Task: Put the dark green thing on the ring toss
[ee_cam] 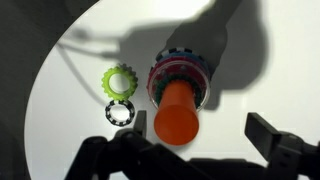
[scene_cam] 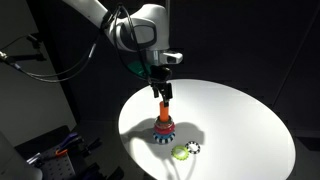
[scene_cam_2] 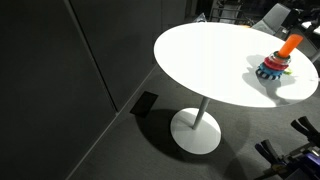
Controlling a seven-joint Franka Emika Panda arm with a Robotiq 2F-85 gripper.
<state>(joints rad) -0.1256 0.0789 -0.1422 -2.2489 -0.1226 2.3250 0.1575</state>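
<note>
The fingers (ee_cam: 272, 138) stand wide apart at the bottom of the wrist view, one to each side, and hold nothing. The orange peg (ee_cam: 176, 112) rises in the gap between them and touches neither. In an exterior view the gripper (scene_cam: 163, 90) hangs straight down from the arm (scene_cam: 140, 28), just above the peg's tip. The peg stands upright on the white round table (scene_cam: 240, 120), with a stack of rings around its foot. The dark green ring (ee_cam: 183, 56) appears to be in that stack: a dark, teal-tinged toothed rim shows around the peg beside a red ring. How it lies against the other rings cannot be told. In an exterior view the stack (scene_cam_2: 271, 70) shows blue, teal and red bands near the table's edge, with the peg leaning out of it because of the camera angle. Beside the peg, flat on the table and apart from it, lie a yellow-green ring (ee_cam: 120, 80) and a speckled ring (ee_cam: 123, 113), close to each other.
</note>
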